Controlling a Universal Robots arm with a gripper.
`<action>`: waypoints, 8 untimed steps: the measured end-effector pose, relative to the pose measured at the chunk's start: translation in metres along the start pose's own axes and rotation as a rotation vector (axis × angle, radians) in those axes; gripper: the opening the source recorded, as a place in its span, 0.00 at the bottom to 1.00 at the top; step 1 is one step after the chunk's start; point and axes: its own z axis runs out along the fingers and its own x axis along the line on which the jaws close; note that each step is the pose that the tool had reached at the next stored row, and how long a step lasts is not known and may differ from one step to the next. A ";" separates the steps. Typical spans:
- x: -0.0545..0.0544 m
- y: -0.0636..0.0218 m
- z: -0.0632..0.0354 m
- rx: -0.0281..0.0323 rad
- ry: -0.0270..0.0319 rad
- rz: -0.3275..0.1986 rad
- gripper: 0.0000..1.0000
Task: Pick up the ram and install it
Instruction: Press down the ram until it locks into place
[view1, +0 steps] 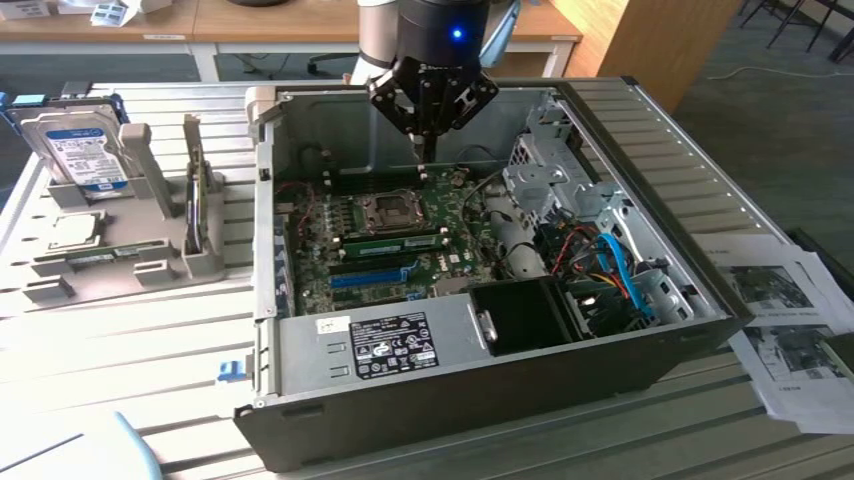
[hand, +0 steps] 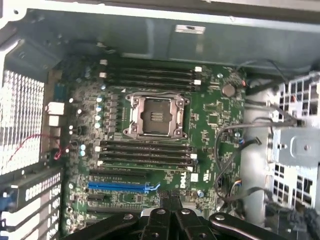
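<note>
The ram (view1: 91, 257), a thin green stick, lies flat on the grey holder (view1: 160, 262) at the exterior view's left, outside the computer case. My gripper (view1: 424, 160) hangs inside the open case above the motherboard (view1: 447, 262), over the far memory slots behind the processor socket (view1: 391, 208). Its fingers are shut with nothing visible between them. In the wrist view the shut gripper (hand: 168, 199) sits over the board near the blue slot (hand: 117, 186). Black memory slots (hand: 147, 152) with white clips lie on both sides of the open socket (hand: 156, 116).
A hard drive (view1: 83, 150) stands in the grey holder, with a square silver processor chip (view1: 74, 228) beside it. Case walls (view1: 667, 150) surround the board. A drive cage (view1: 554, 160), coloured cables (view1: 614, 270) and a black fan shroud (view1: 534, 315) crowd the right side. Papers (view1: 787, 300) lie outside.
</note>
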 end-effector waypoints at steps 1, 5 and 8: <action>0.000 0.0000 0.0000 0.0004 -0.0003 0.017 0.09; 0.000 0.0000 0.0000 0.0007 -0.0003 0.023 0.09; 0.000 0.0000 0.0000 0.0007 0.0002 0.023 0.09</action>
